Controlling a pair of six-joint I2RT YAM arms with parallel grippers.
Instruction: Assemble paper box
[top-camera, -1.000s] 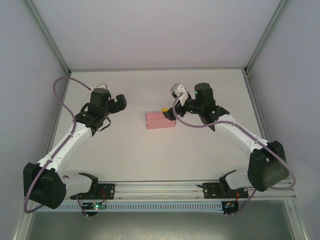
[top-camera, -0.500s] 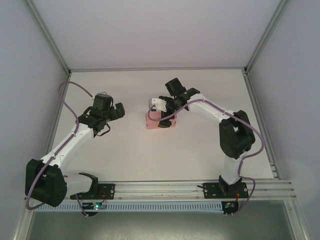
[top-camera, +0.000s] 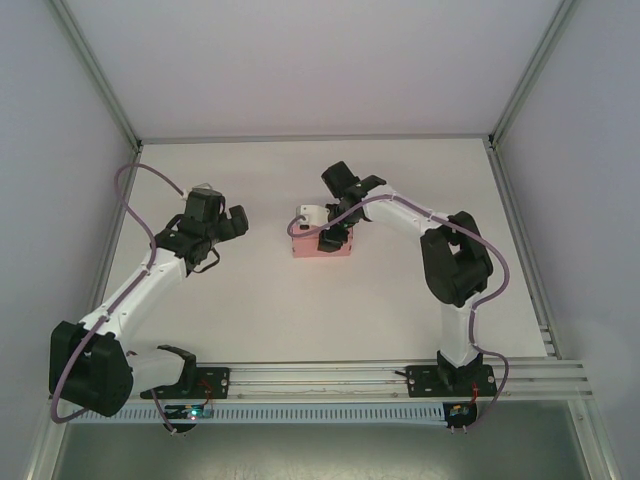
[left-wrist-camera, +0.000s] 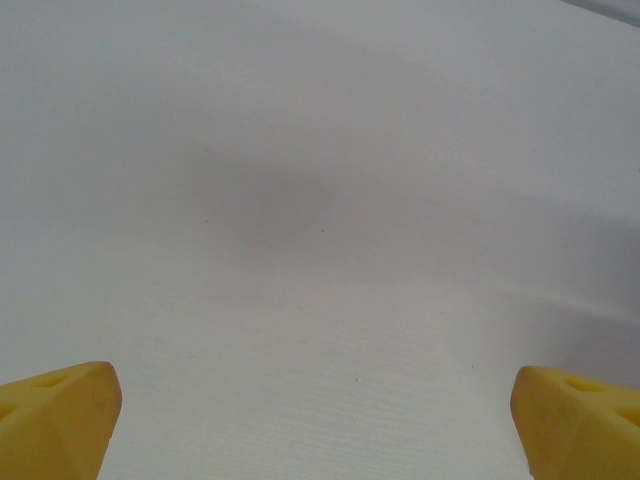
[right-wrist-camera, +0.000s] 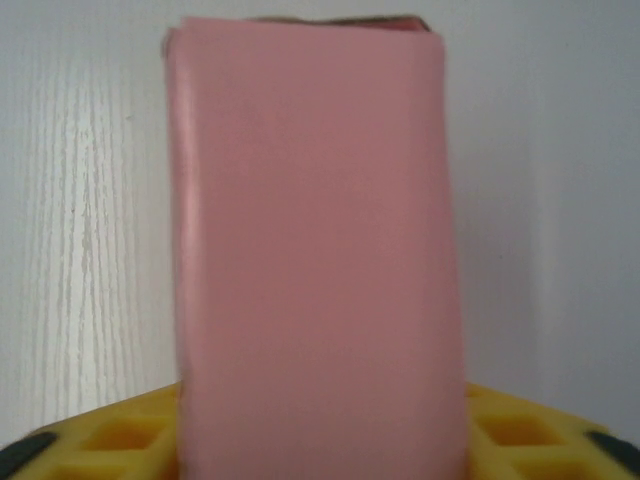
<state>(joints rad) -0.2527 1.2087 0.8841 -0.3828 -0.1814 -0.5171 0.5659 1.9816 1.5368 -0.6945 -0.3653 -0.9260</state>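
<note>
Top view: you see the box (top-camera: 322, 246) mid-table with the right gripper (top-camera: 325, 232) over it. The left gripper (top-camera: 236, 220) sits at the box's 9 o'clock, well apart.
Left wrist: fingers (left-wrist-camera: 55, 415) spread wide, released.
Right wrist: yellow pads (right-wrist-camera: 120, 440) flank the box at 3 and 9 o'clock. You cannot tell if they are clenched.

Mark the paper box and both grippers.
paper box (right-wrist-camera: 310, 250): right wrist view, middle of pink face.
right gripper (top-camera: 328, 238): top view, tip over the box.
left gripper (left-wrist-camera: 320, 425): left wrist view, midway between its yellow tips.
</note>
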